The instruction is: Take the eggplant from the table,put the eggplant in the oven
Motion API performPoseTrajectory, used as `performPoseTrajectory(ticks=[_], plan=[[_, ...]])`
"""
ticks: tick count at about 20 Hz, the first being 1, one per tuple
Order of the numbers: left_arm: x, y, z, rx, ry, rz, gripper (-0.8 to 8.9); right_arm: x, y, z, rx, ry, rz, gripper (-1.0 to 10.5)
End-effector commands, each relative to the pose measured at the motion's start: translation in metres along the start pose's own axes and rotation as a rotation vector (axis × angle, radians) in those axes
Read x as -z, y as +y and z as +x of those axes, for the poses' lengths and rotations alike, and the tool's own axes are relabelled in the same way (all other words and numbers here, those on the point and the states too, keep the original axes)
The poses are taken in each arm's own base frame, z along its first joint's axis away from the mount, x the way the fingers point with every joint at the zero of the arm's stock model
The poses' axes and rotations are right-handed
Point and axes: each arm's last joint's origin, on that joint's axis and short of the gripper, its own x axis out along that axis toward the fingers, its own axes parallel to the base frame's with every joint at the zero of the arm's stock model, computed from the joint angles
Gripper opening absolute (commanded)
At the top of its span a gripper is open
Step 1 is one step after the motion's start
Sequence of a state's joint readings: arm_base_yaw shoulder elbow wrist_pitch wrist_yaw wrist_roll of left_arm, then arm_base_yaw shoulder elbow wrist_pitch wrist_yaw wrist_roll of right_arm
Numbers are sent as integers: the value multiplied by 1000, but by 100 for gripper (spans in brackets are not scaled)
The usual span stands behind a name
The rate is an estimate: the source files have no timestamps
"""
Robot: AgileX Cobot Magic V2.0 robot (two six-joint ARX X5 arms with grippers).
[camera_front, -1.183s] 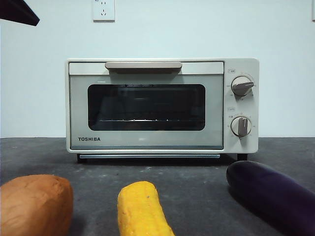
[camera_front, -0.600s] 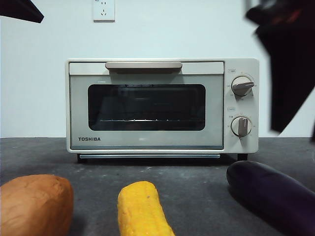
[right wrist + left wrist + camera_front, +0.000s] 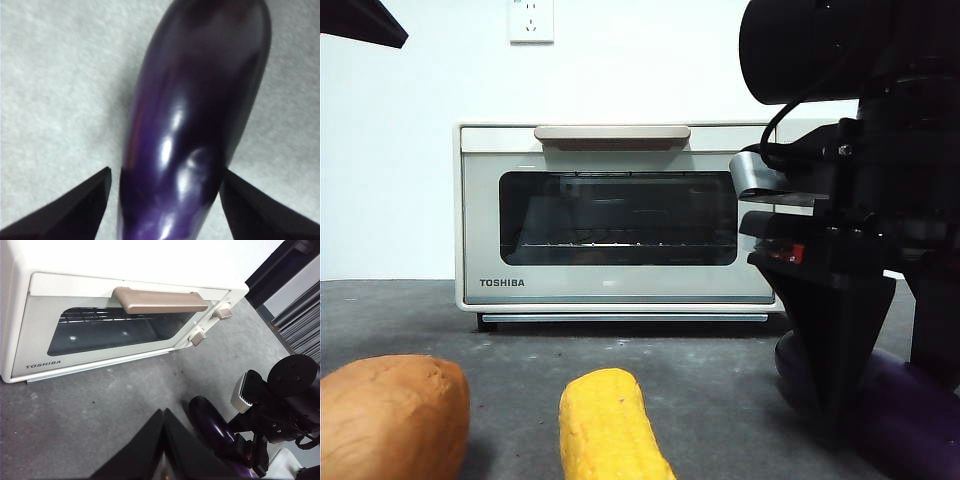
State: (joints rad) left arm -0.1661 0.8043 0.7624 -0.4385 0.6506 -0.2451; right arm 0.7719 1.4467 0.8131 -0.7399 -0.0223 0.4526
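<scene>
The dark grey table [image 3: 520,340] spans the scene, and the cream-white toaster oven [image 3: 620,215] stands at its back against a pale wall, door closed. "TOSHIBA" is printed in dark letters at the door's lower left corner; small markings ring the knobs but are too small to read. Behind the dark glass, a wire rack [image 3: 620,243] is visible with nothing on it. A beige bar handle [image 3: 612,134] runs along the top of the door.

The right gripper [image 3: 165,187] is down over the eggplant [image 3: 195,110], its 2 black jaws spread wide, 1 on each side of the glossy purple body, with table showing between the left-hand jaw and the skin. The eggplant lies flat on the table in front of the oven's knob end, its long axis running from the oven side back toward the front camera, rounded end toward the oven.

The left gripper [image 3: 163,440] hangs above the table facing the oven, jaws pressed together.

An orange-brown sweet potato [image 3: 390,415] and a yellow corn cob [image 3: 608,425] lie nearest the front camera.
</scene>
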Motion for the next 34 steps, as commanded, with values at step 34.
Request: performPoseTrajectory(ticks=[34], plan=[[-86, -23, 182, -130, 352, 336, 7, 77, -38, -142, -138, -630, 28, 116]])
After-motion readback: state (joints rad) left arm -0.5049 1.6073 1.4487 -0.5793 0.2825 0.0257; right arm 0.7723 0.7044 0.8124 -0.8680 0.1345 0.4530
